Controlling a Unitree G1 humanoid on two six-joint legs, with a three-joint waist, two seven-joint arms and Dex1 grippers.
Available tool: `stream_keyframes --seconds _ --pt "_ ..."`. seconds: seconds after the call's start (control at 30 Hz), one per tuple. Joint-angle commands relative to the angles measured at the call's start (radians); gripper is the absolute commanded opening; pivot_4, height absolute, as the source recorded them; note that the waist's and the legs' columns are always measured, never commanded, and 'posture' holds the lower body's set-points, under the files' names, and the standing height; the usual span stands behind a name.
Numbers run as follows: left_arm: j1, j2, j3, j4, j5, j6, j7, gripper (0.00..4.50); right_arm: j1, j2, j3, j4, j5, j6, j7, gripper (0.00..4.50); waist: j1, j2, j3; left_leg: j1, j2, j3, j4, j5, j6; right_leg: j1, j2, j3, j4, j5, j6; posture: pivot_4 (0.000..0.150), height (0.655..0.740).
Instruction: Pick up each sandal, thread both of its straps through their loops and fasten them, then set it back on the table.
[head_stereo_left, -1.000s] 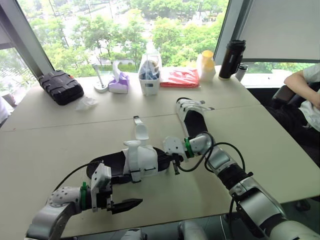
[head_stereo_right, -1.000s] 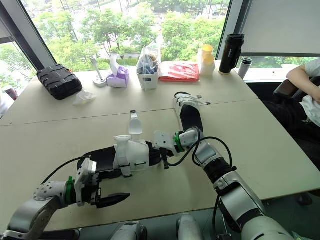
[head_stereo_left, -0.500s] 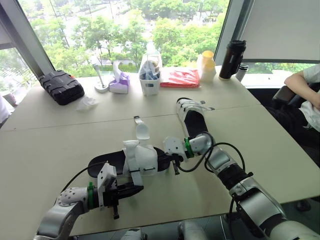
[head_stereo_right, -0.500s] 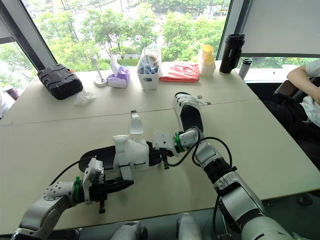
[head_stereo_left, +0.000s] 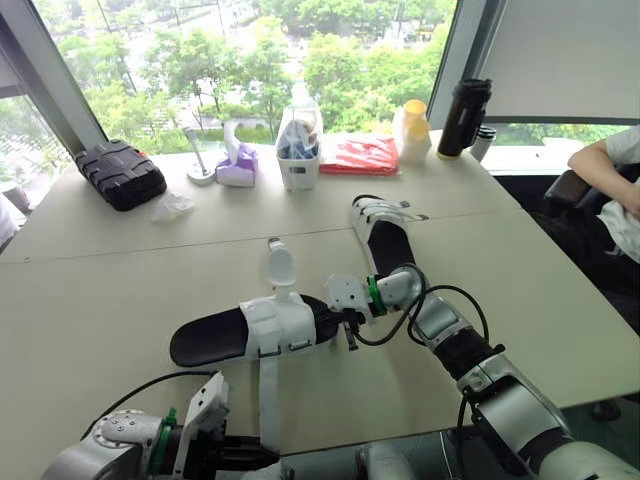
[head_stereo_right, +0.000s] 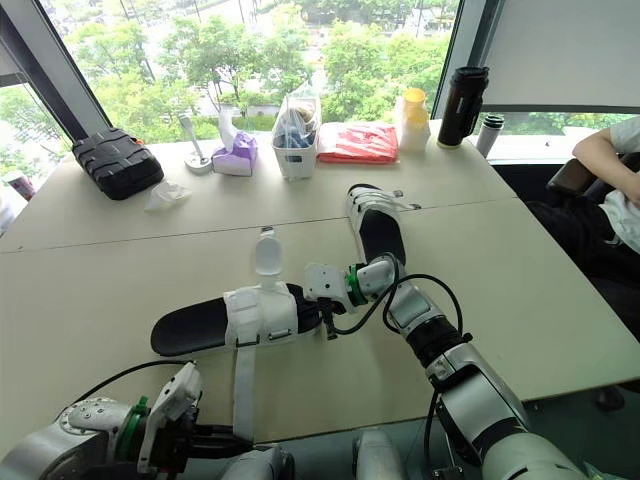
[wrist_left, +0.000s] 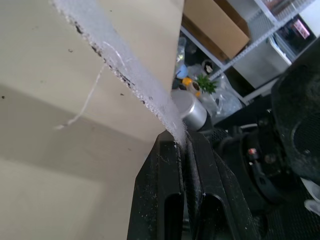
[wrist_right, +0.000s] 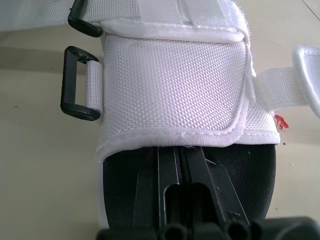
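Note:
The near sandal (head_stereo_left: 215, 338), black sole under a white upper, lies on the table (head_stereo_left: 100, 290). One long white strap (head_stereo_left: 268, 395) runs from it straight to the table's front edge. My left gripper (head_stereo_right: 232, 438) hangs just past that edge, shut on the strap's end (wrist_left: 150, 95). My right gripper (head_stereo_left: 328, 314) is shut, its fingertips (wrist_right: 181, 152) pushed onto the black footbed under the upper at the sandal's open end. Two black loops (wrist_right: 79, 84) sit beside the upper. The other strap (head_stereo_left: 281, 267) points away from me. The second sandal (head_stereo_left: 383, 236) lies farther back.
Along the window stand a black case (head_stereo_left: 122, 173), a purple tissue box (head_stereo_left: 238, 166), a white bag (head_stereo_left: 300, 145), a red packet (head_stereo_left: 360, 155), a yellow-capped bottle (head_stereo_left: 413, 130) and a black flask (head_stereo_left: 463, 117). A person's arm (head_stereo_left: 600, 160) rests at the far right.
My left gripper went from open to shut on the long strap and drew it back over the table's front edge. The sandal settled flat. The right arm held still.

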Motion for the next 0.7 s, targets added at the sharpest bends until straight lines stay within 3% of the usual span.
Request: stream_keyframes --seconds 0.03,0.27,0.53,0.7 --pt "0.032 0.035 0.016 -0.077 -0.046 0.017 -0.032 0.06 0.029 -0.011 0.040 0.067 -0.064 0.021 0.002 0.00 0.000 0.000 0.000 0.000 0.000 0.000 -0.001 0.000 0.000 -0.001 0.000 0.000 0.000 0.000 0.000 0.150 0.7400" --pt "-0.003 0.058 0.184 -0.183 -0.255 0.105 0.013 0.06 0.031 -0.017 0.044 0.071 -0.072 0.003 0.005 0.00 0.001 0.000 0.000 0.000 0.000 0.001 -0.005 0.000 0.000 -0.003 0.000 0.000 0.000 0.000 -0.001 0.150 0.7400" --pt "-0.192 0.009 0.293 -0.121 -0.451 0.203 0.138 0.06 0.034 -0.018 0.044 0.073 -0.072 -0.005 0.004 0.00 0.001 0.000 0.000 0.000 0.000 0.001 -0.005 0.000 0.000 -0.003 0.000 0.000 0.000 0.000 -0.001 0.150 0.7400" --pt "-0.306 -0.050 0.276 -0.030 -0.455 0.245 0.221 0.06 0.035 -0.019 0.044 0.071 -0.074 -0.006 0.002 0.00 0.000 -0.002 0.000 0.001 0.000 0.000 -0.005 0.001 -0.001 -0.003 0.001 0.000 0.001 0.002 -0.003 0.150 0.7400"
